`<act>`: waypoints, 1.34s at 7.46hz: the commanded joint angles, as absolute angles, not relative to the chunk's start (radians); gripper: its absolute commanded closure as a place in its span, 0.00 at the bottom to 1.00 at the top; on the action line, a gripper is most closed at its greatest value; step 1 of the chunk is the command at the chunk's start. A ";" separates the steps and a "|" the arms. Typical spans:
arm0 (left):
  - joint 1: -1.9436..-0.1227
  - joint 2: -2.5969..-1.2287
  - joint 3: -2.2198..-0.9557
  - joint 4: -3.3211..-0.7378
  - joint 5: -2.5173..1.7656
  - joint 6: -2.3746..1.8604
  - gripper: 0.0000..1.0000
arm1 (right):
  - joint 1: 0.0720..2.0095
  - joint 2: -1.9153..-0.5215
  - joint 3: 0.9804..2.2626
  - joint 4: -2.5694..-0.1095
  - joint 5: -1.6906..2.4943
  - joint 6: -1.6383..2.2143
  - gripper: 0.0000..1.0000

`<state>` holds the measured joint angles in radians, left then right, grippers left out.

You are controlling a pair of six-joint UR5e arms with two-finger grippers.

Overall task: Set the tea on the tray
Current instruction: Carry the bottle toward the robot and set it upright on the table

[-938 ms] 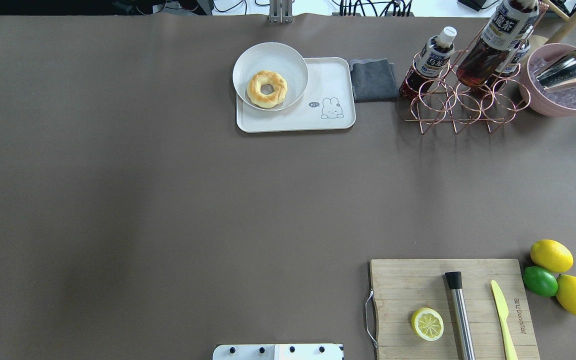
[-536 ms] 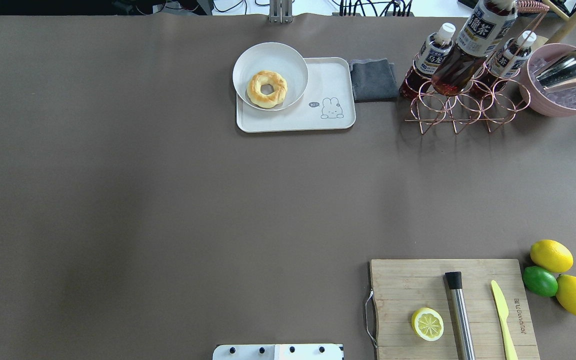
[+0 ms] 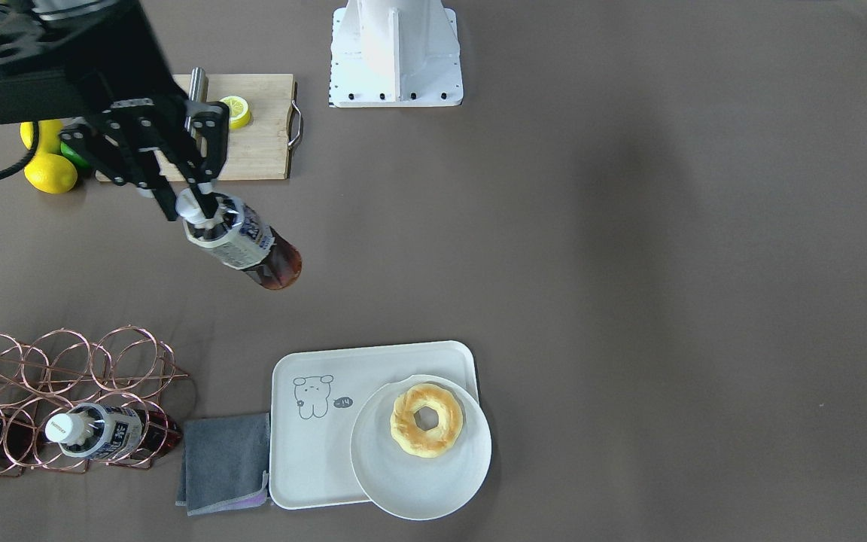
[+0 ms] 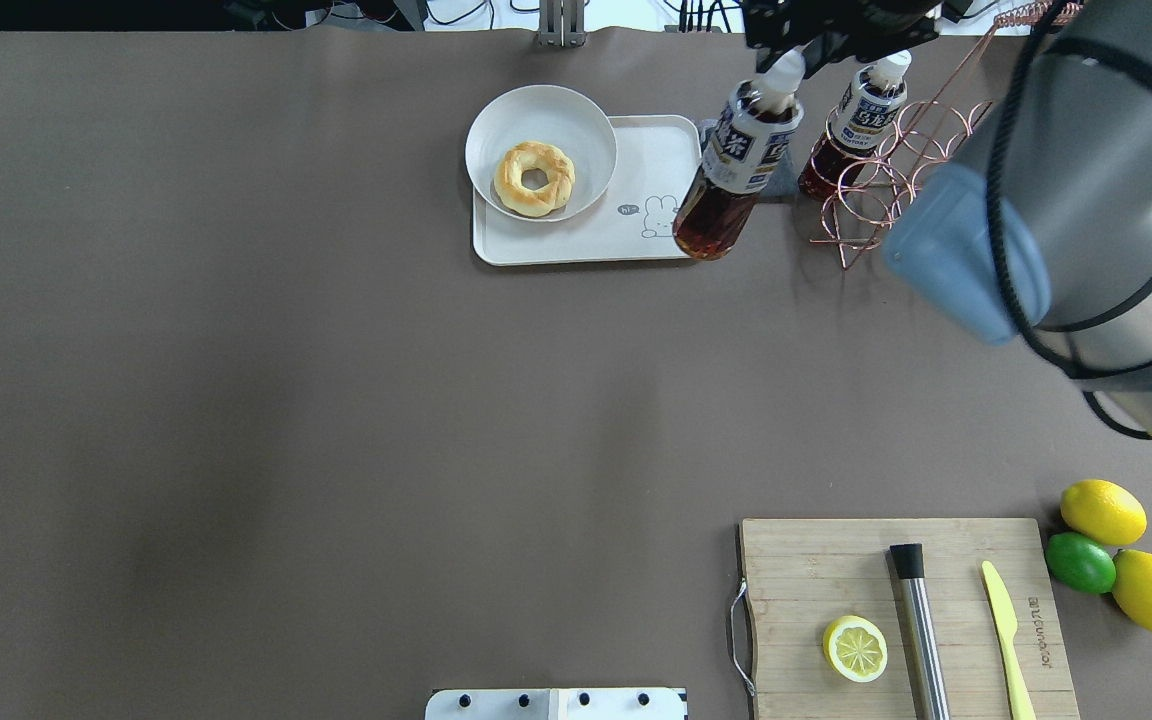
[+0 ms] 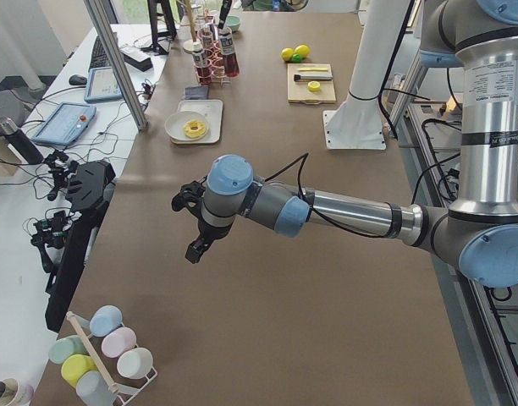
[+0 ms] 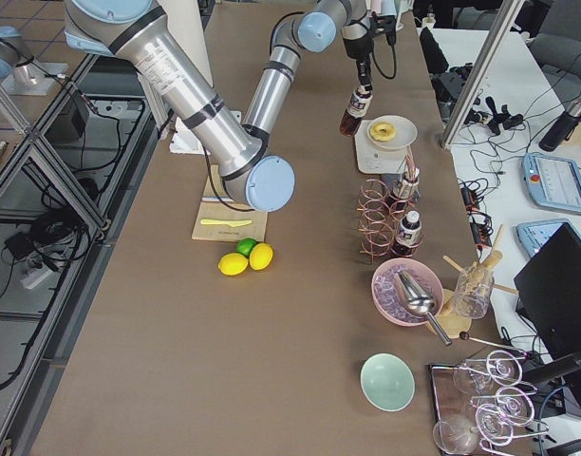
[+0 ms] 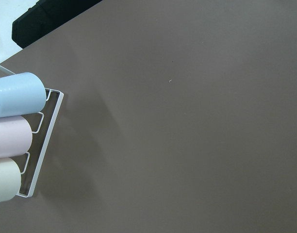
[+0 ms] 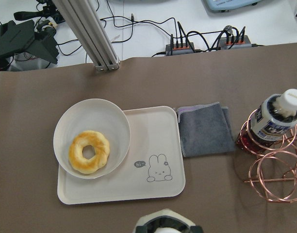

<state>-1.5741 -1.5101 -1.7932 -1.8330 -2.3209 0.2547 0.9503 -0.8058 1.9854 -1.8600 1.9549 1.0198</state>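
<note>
The white rounded-corner tray [image 8: 114,191], centre of the right wrist view, bears a grey speech bubble [image 8: 140,164] reading "hi~". The label of the clear plastic tea bottle [image 4: 739,150], upper centre overhead, shows large characters ending in "茶".

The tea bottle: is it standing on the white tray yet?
No, the tea bottle hangs tilted from the right gripper, apart from the tray.

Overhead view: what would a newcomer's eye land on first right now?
The right gripper dangles the tea bottle by its cap, tilted in the air near the tray. Next comes the doughnut on its round plate, which overlaps the tray's far end from the bottle.
</note>
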 commanded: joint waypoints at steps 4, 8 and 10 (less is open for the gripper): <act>-1.555 -1.511 -1.790 -1.833 -2.347 0.253 0.02 | 0.544 -0.647 1.885 -1.964 1.558 1.267 1.00; -1.555 -1.511 -1.792 -1.833 -2.347 0.253 0.02 | 0.437 -0.650 1.850 -1.956 1.456 1.333 1.00; -1.555 -1.511 -1.792 -1.833 -2.347 0.253 0.02 | 0.422 -0.660 1.844 -1.948 1.453 1.336 1.00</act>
